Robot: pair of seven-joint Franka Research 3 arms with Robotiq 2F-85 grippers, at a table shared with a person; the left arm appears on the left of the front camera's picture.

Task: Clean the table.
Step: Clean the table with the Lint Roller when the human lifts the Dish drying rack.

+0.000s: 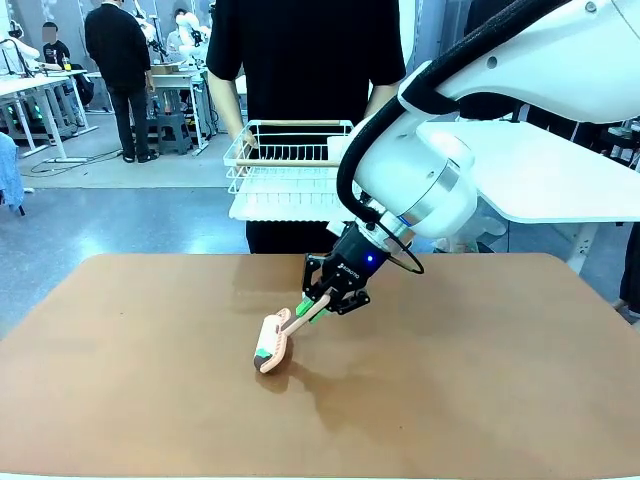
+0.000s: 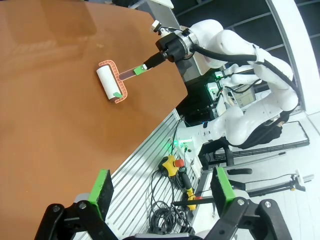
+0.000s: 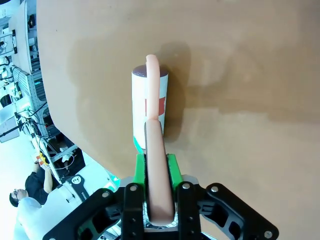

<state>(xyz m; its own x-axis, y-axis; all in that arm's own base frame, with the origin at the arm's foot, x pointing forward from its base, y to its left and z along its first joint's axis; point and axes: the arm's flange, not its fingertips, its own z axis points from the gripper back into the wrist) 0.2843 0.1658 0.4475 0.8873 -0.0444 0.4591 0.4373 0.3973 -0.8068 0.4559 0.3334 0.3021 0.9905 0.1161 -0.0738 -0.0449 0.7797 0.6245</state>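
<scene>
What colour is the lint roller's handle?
Pale pink; the lint roller's handle shows best in the right wrist view.

I get bright, even overhead light on all three feeds. On the front feed the table (image 1: 480, 380) looks matte, with a soft shadow under the right arm (image 1: 430, 180) and beside the lint roller (image 1: 272, 345). The left wrist feed has darker shadow patches on the tabletop's upper left and wide-angle bending at the edges. The right wrist feed is sharp, with faint overlapping shadows around the roller and a blown-out white floor.
</scene>
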